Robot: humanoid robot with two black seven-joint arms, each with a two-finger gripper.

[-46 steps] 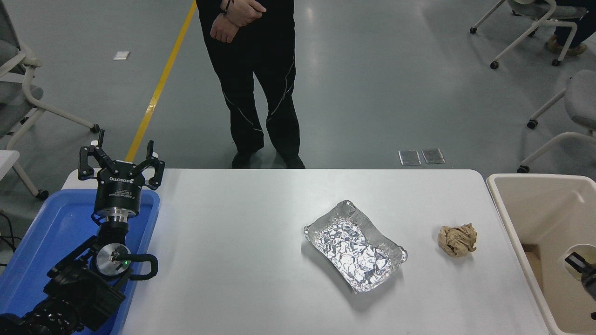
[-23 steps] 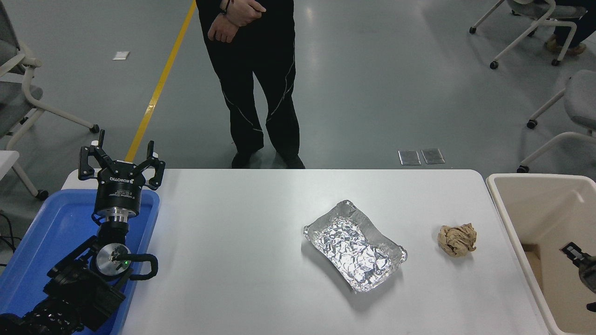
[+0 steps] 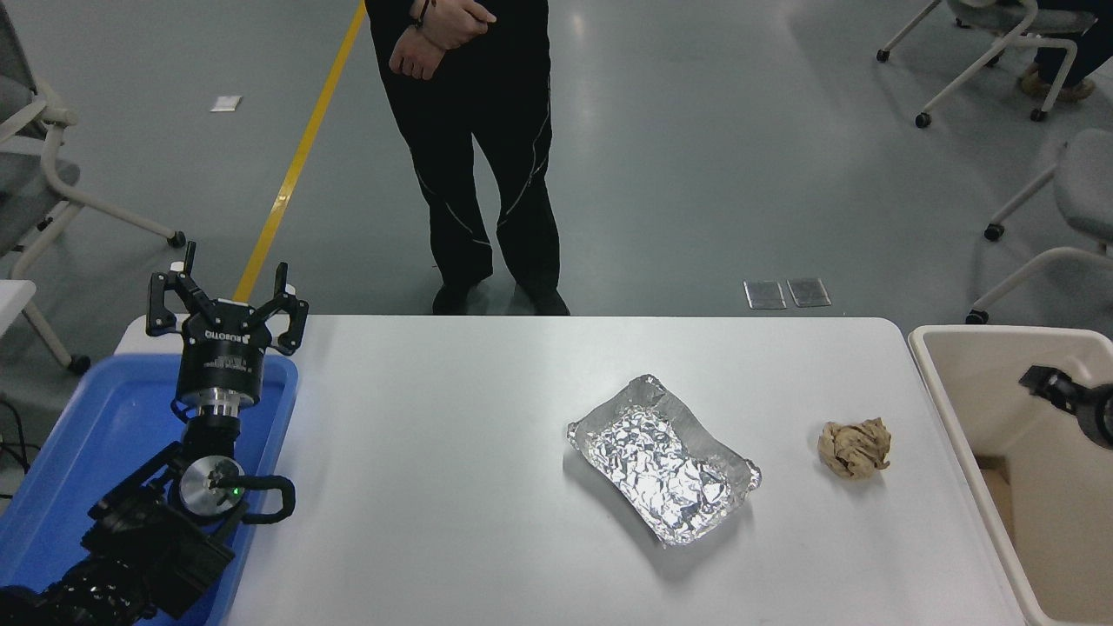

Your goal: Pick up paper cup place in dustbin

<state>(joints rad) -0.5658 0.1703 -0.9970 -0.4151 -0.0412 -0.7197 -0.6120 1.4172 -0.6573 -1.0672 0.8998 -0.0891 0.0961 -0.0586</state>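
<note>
The beige dustbin (image 3: 981, 389) stands off the table's right end, cut by the picture's edge. Only a small black part of my right gripper (image 3: 1065, 398) shows, over the dustbin's far half at the right edge. Nothing can be seen held in it. The paper cup is out of view. My left gripper (image 3: 224, 298) is parked open at the lower left, over the far end of a blue tray (image 3: 104, 417).
A crinkled silver foil tray (image 3: 663, 458) lies at the table's middle right. A crumpled brown paper ball (image 3: 855, 448) sits between it and the dustbin. A person in black (image 3: 474, 148) stands at the far side. Office chairs (image 3: 1056, 200) stand around.
My right gripper has risen from low in the dustbin toward its far half. A pale round shape seen beside it one second ago no longer shows. The left arm stayed still.
</note>
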